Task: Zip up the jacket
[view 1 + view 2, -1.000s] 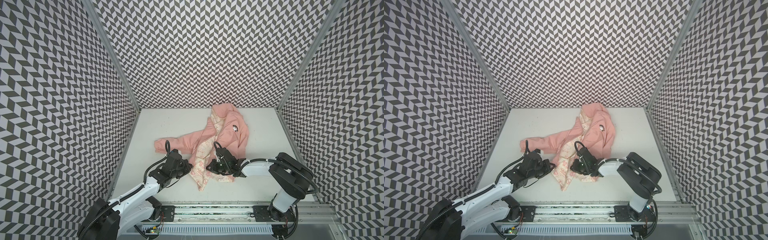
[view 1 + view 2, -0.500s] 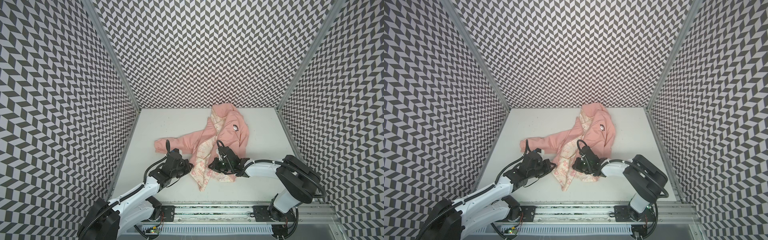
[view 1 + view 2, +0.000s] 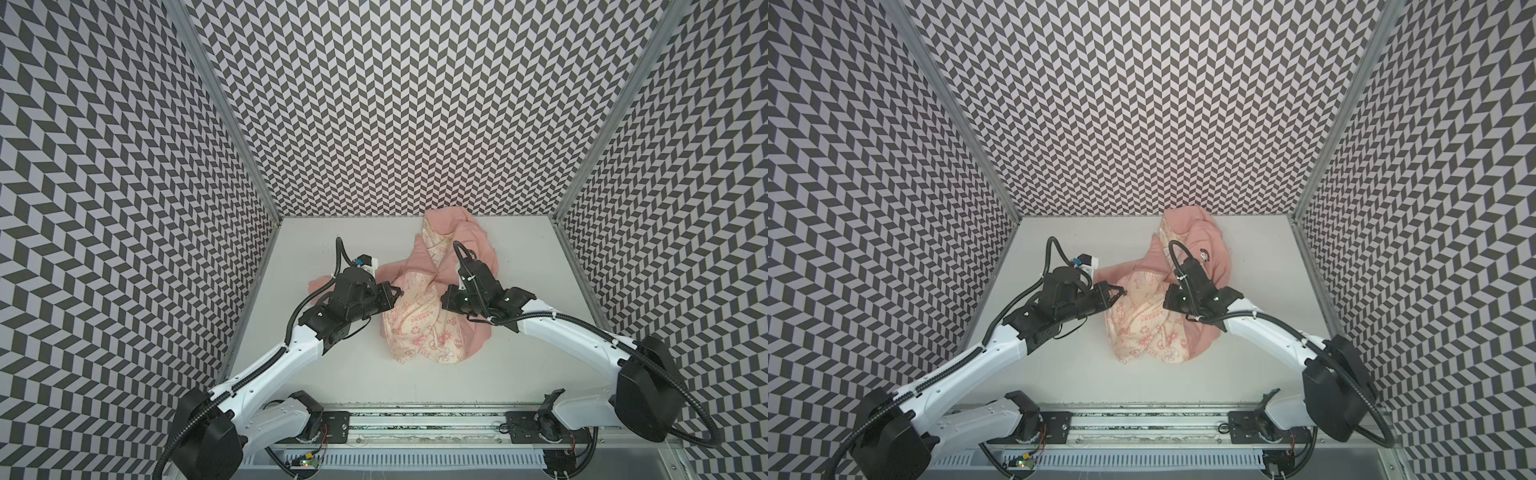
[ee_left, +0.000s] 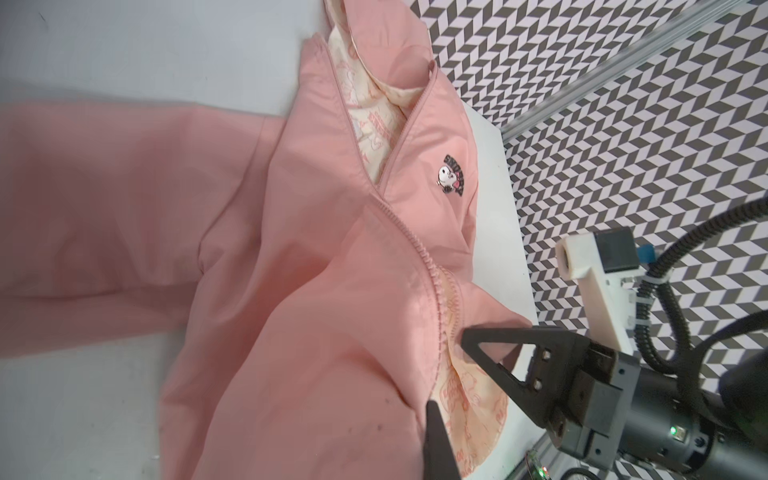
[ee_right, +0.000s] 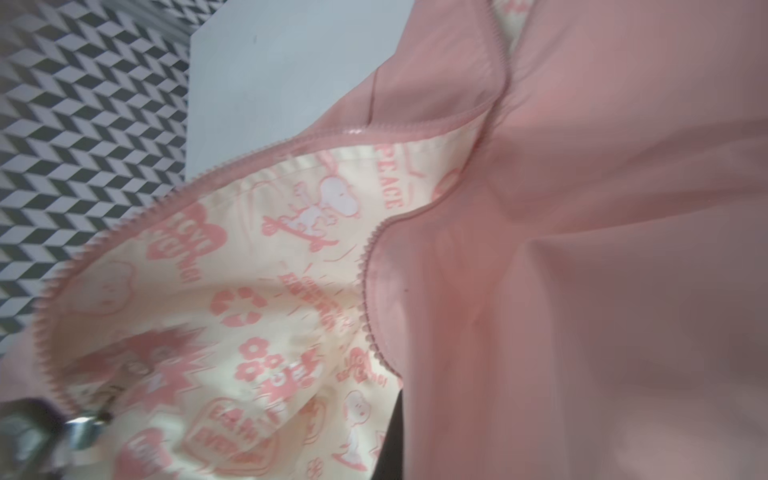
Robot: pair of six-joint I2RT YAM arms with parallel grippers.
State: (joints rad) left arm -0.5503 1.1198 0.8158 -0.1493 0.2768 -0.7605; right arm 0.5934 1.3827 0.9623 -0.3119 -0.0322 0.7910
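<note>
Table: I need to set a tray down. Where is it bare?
Bare table: far-left corner, between back wall and left arm; strip between jacket and right wall; near strip before the front rail. Crowded: middle, jacket plus right arm.

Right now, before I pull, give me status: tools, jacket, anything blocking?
Left tool shut on jacket edge. Right tool shut on jacket too. Jacket crumpled, zipper open, teeth apart. Nothing blocking in view.

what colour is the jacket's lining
Cream lining with pink words and cartoons; clearest in the right wrist view.
</note>
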